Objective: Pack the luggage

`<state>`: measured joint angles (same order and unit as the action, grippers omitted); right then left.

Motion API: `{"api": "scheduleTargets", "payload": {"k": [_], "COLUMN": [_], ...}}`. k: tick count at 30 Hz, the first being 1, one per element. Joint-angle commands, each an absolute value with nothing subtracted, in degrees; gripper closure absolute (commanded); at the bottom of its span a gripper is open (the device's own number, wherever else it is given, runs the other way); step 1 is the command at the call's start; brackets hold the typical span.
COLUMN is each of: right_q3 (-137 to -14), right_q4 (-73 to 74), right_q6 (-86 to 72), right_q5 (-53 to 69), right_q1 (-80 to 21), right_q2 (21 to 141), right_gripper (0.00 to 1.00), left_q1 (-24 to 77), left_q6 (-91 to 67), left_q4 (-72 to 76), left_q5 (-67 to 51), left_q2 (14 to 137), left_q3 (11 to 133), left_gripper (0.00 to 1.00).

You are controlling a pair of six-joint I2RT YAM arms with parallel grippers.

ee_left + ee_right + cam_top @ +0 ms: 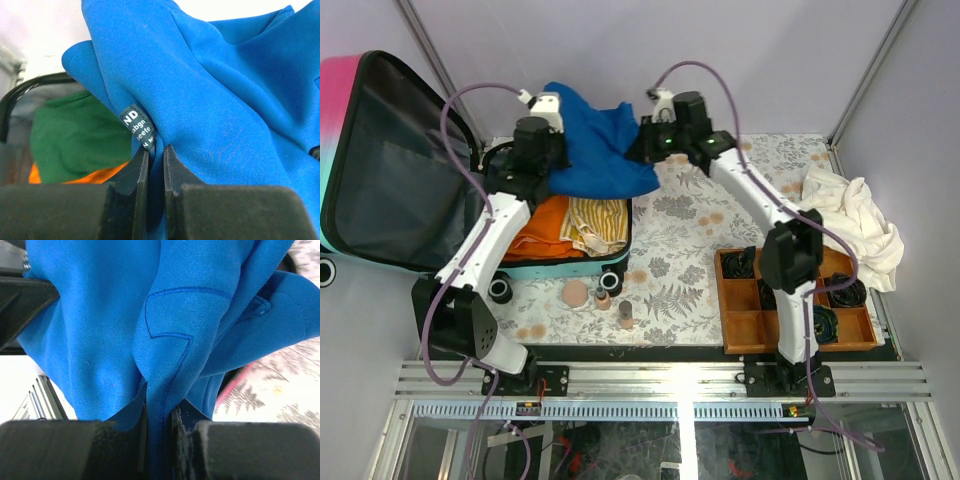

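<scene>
Left gripper (156, 152), right gripper (160, 406) clamp blue garment (601, 152).

The luggage (565, 268) lies on the left part of the table (680, 250), its lid (395, 165) swung open to the left. Folded clothes (560, 225) lie in its base. Above the far end of the base hangs a garment (600, 150), pinched on its left by the left end effector (156, 155) and on its right by the right end effector (160, 400). Small jars (578, 294) stand on the table just in front of the luggage. A compartment tray (725, 300) sits at the near right, with coiled cables (845, 295) in its compartments. Behind it lies a crumpled cloth (855, 220).
</scene>
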<state>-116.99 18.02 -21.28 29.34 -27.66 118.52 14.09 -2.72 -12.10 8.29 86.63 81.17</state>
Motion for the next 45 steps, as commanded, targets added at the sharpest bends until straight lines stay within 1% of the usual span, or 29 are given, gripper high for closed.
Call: {"api": "scheduleTargets", "payload": {"k": [1,6,11,16,20,24,28,29,31,32,37,42,43,44,45], "right_q3": [-124.54,-128.58,-129.62,-131.2,-130.94,-129.52,-126.75,-124.81,-121.42,-120.02,-111.0,-108.37,-107.54,-107.05,-107.26], "right_q4": [9.3,6.36,3.23,2.0,1.64,0.96,1.54,0.72,-0.51,-0.53,-3.16,-1.71,-2.08,-2.36,-2.0], "right_q6": [-24.11,-23.81,-25.0,-23.27,-23.97,-24.54,-22.58,-22.5,-22.78,-23.18,-24.07,-24.43,-24.43,-24.2,-23.6], "right_q5": [28.44,26.53,26.1,24.42,24.48,25.19,23.05,22.55,22.37,22.42,25.15,26.34,26.27,26.28,25.98], "right_q1": [-35.44,-41.8,-45.61,-49.45,-51.06,-51.67,-51.4,-51.1,-50.34,-49.94,-49.41,-49.35,-49.34,-49.36,-49.27], "right_q2": [122.27,127.83,132.97,138.4,140.87,141.97,140.57,139.41,137.05,135.93,130.08,127.55,127.07,126.8,126.82], "right_gripper": [1.0,1.0,1.0,1.0,1.0,1.0,0.92,0.92,0.99,1.0,1.0,1.0,1.0,0.92,0.78], "left_q1": [8.21,-0.69,-8.2,-15.35,-19.21,-21.64,-22.79,-22.77,-22.79,-22.77,-22.84,-22.82,-22.84,-22.82,-22.81], "left_q6": [-1.4,-0.88,2.0,5.62,8.31,10.49,12.41,12.76,13.28,13.44,14.08,15.06,15.37,15.62,16.11], "left_q4": [-7.93,-8.66,-7.4,-7.86,-9.24,-10.16,-13.94,-14.99,-16.33,-16.42,-17.67,-20.99,-21.41,-21.45,-21.32], "left_q5": [3.56,-2.13,-4.8,-9.25,-13.25,-13.25,-15.63,-15.99,-15.98,-15.55,-14.77,-13.61,-13.33,-12.94,-12.89], "left_q2": [81.81,78.43,76.47,78.68,81.32,84.9,89.29,90.41,91.69,91.91,90.59,87.36,86.88,86.42,86.07], "left_q3": [78.07,71.49,66.44,63.86,62.72,62.77,65.11,65.63,66.16,66.09,64.55,63.61,63.41,63.3,63.35], "left_gripper": [1.0,1.0,1.0,1.0,1.0,1.0,0.99,0.99,1.0,1.0,1.0,1.0,0.99,0.94,0.84]}}
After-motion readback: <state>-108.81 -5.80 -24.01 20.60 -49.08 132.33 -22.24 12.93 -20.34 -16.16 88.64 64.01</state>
